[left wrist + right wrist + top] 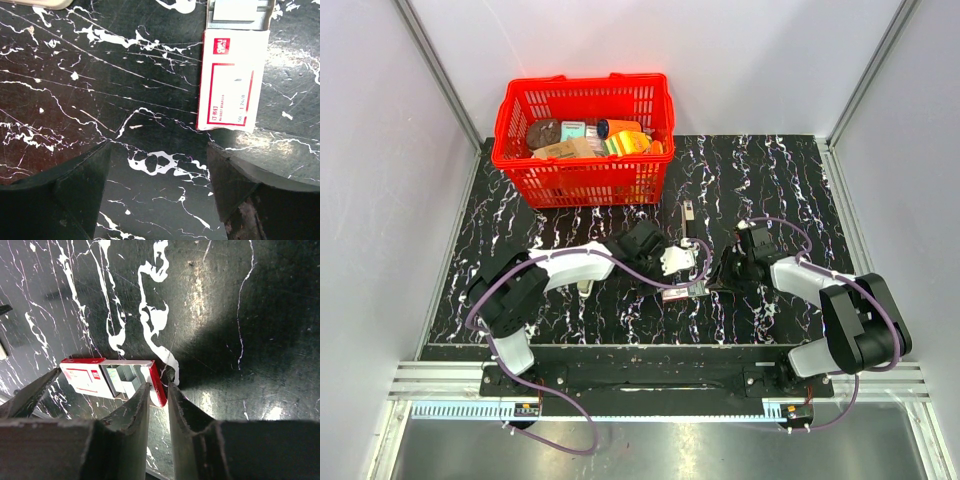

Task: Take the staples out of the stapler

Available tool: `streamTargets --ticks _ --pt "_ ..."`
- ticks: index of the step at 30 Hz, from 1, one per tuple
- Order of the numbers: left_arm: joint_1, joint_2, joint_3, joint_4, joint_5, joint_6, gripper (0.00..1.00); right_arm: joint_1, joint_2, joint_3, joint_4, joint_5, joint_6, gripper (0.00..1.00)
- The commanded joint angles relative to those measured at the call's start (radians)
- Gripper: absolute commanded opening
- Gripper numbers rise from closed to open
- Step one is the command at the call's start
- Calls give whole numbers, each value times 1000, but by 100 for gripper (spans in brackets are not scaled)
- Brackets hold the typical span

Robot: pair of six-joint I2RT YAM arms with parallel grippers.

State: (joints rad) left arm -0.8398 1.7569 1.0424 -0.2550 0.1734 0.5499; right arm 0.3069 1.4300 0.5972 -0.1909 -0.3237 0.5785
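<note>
The stapler (688, 222), slim and grey on dark, lies on the black marble table behind both grippers, apart from them. A red-and-white staple box (684, 291) lies between the grippers, its tray slid partly out with staples showing (122, 377). My left gripper (677, 263) is open and empty just over the table (159, 145); the box (230, 85) lies just ahead of its right finger. My right gripper (714, 280) is almost shut, its fingertips (159, 385) on either side of the box's red end wall (159, 384).
A red basket (582, 180) full of packets stands at the back left. A beige block (586, 287) lies under the left arm, and the stapler's end shows in the left wrist view (45, 4). Grey walls enclose the table.
</note>
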Motion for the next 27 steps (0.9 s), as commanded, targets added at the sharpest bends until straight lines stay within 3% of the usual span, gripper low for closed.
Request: streamTargets --ticks 1,27 --pt "-13 16 -12 49 -26 24 80 -9 -10 -10 50 -25 14 26" --pt "-42 56 21 68 -72 24 77 0 27 -63 217 -160 75 20"
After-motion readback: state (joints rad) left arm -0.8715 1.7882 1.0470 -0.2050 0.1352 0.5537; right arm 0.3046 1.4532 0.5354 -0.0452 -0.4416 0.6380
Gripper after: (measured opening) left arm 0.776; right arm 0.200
